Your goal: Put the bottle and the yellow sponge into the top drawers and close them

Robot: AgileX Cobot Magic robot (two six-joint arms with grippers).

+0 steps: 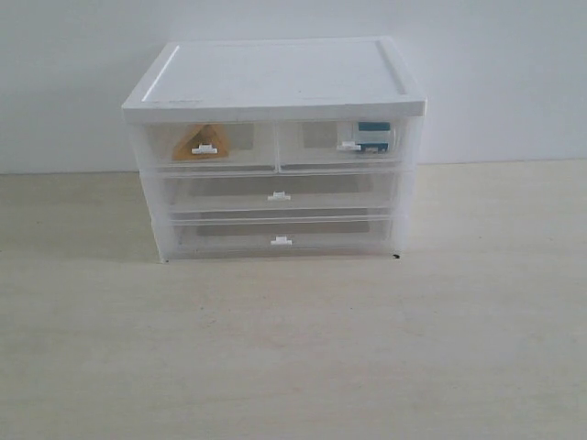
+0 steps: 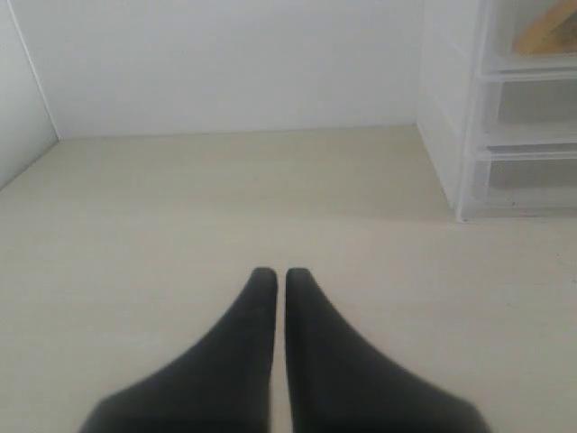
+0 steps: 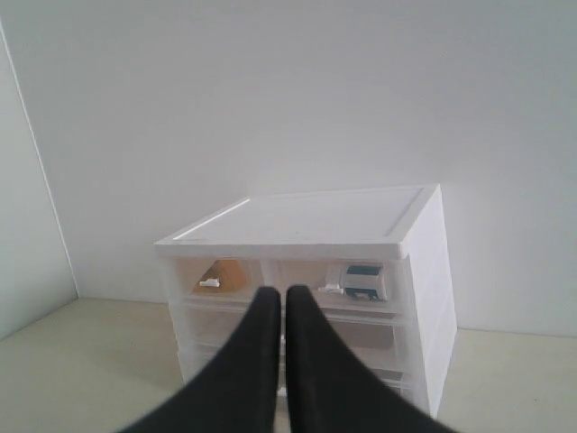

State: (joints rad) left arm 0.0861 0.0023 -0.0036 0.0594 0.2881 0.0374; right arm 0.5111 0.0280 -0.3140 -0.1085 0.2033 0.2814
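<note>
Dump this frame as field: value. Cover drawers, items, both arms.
unit: white-topped drawer unit on the table
top-left drawer: closed, holds the yellow sponge
top-right drawer: closed, holds the bottle
two wide drawers: closed, nothing seen inside
left fingers: shut, empty, off to the unit's side
right fingers: shut, empty, facing the unit's front
task state: looks done

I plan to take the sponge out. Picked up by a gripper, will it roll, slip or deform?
The sponge shows as a wide-based triangle in the left top drawer, so it probably will not roll. Being a sponge, it is likely light and would squash when gripped. Its surface is blurred, so slip is unclear.
</note>
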